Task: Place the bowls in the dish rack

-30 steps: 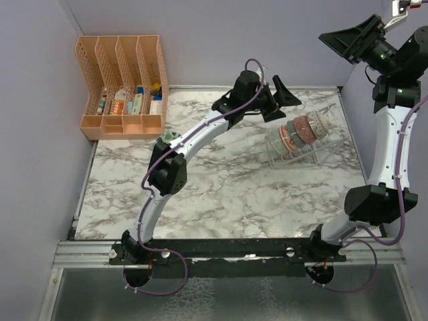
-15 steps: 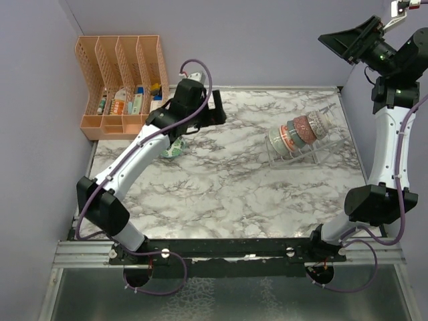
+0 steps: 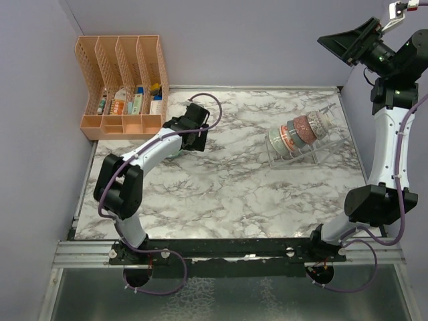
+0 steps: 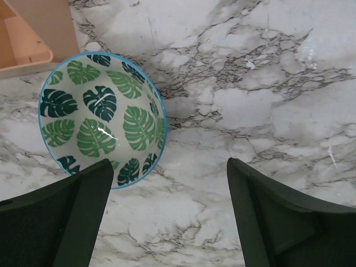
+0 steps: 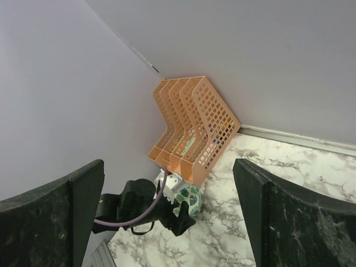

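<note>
The green-leaf bowl stands upright on the marble table by the orange organizer. It also shows in the right wrist view. In the top view my left arm mostly hides it. My left gripper is open and empty, low over the table, just right of the bowl and apart from it; the top view shows it too. The clear dish rack stands at the right and holds several bowls on edge. My right gripper is open and empty, raised high at the back right.
An orange four-slot file organizer with small items stands in the back left corner, close behind the green-leaf bowl. Purple walls close in the table at the left, the back and the right.
My left arm has swung from beside the dish rack across to the left and come down at the green-leaf bowl. The right arm has not moved.
</note>
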Controlling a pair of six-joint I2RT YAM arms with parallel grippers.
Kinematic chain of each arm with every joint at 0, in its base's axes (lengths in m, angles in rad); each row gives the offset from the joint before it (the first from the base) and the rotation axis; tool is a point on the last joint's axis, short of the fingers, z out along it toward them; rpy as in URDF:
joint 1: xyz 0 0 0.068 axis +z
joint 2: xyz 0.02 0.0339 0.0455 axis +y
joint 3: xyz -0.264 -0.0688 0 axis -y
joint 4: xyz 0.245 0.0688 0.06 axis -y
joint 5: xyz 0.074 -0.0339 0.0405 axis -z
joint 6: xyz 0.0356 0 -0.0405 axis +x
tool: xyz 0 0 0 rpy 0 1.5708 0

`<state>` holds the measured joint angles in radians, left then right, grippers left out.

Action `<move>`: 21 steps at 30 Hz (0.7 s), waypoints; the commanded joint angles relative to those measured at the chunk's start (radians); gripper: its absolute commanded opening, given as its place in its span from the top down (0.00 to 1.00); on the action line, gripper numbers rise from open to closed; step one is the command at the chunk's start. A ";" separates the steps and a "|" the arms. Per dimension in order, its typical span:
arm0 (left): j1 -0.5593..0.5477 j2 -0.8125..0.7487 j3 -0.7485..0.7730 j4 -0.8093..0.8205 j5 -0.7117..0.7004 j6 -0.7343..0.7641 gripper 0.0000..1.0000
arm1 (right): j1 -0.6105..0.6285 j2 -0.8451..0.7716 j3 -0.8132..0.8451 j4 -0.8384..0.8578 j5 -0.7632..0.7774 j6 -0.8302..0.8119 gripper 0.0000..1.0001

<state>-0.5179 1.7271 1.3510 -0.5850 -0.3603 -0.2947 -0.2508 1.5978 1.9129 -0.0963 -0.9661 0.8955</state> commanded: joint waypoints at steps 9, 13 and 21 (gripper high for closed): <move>0.070 0.128 -0.031 0.122 0.013 0.110 0.41 | -0.005 -0.020 0.006 0.005 -0.006 -0.015 0.01; 0.084 0.152 -0.053 0.132 0.033 0.114 0.52 | -0.005 -0.010 0.018 -0.005 -0.003 -0.024 0.01; 0.087 0.161 -0.085 0.140 0.053 0.100 0.69 | -0.005 0.015 0.060 -0.019 0.008 -0.022 0.01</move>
<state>-0.4377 1.8790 1.2743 -0.4686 -0.3355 -0.1947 -0.2508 1.5970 1.9190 -0.1101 -0.9653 0.8852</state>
